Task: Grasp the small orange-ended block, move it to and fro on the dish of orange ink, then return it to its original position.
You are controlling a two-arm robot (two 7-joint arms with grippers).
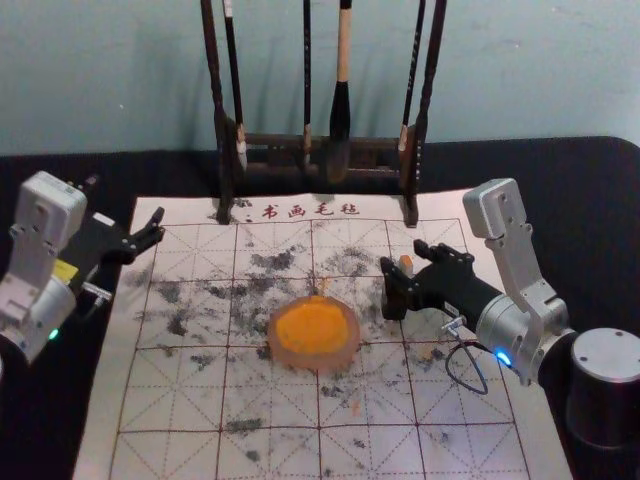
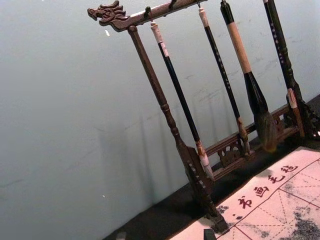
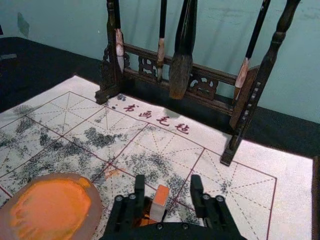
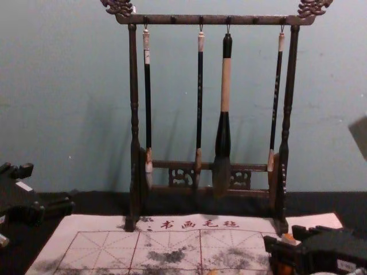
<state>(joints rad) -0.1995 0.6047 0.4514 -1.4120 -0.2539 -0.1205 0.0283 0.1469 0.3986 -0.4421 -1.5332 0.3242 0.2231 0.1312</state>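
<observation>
The small pale block with an orange end stands at the right gripper, right of the dish. In the right wrist view, the block is between the open fingers of the right gripper, nearer one finger, with a gap to the other. Its lower part is partly hidden beside something orange-brown. In the chest view the block's orange end shows just behind the right gripper. The dish of orange ink lies mid-mat. The left gripper stays parked at the left, open; its fingertips edge into its wrist view.
Behind the dish stands a dark wooden rack with several hanging brushes, the thickest brush right of its middle. The gridded, ink-stained mat lies under the dish and the right gripper, over a black tablecloth.
</observation>
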